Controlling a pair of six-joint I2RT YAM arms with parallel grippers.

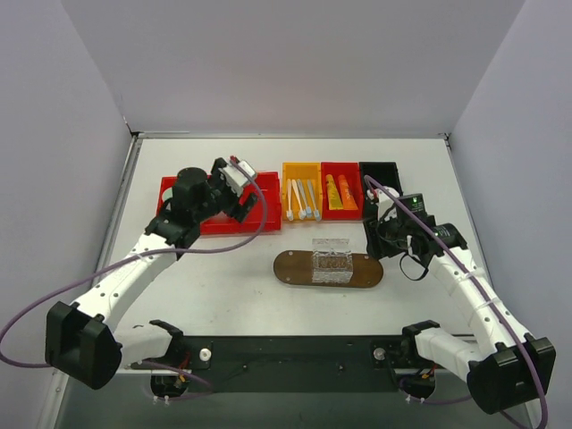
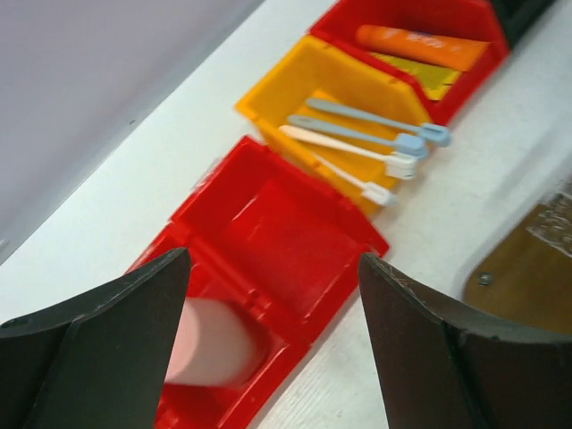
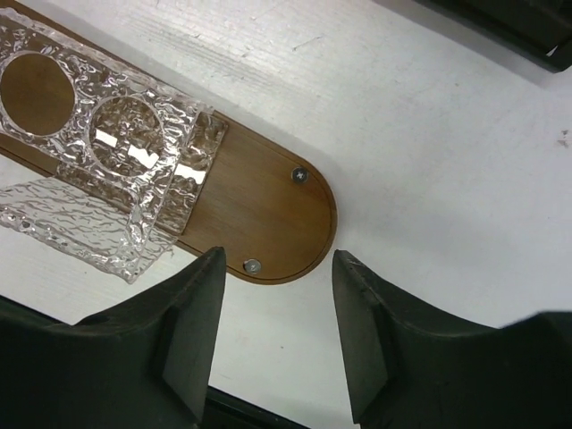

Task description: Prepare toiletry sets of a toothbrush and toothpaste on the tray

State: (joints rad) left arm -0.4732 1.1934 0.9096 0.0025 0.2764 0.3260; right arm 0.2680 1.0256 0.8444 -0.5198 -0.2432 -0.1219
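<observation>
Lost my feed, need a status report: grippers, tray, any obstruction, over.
Left gripper open over red bin; right gripper open, empty, over tray end. Toothbrushes, toothpaste tubes unpicked, none on tray. Nothing in the way.

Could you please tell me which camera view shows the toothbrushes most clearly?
The left wrist view: the toothbrushes lie large in the yellow bin, their heads and handles distinct, though slightly blurred. The top external view shows them small, as pale sticks in that bin. The right wrist view does not show them.
</observation>
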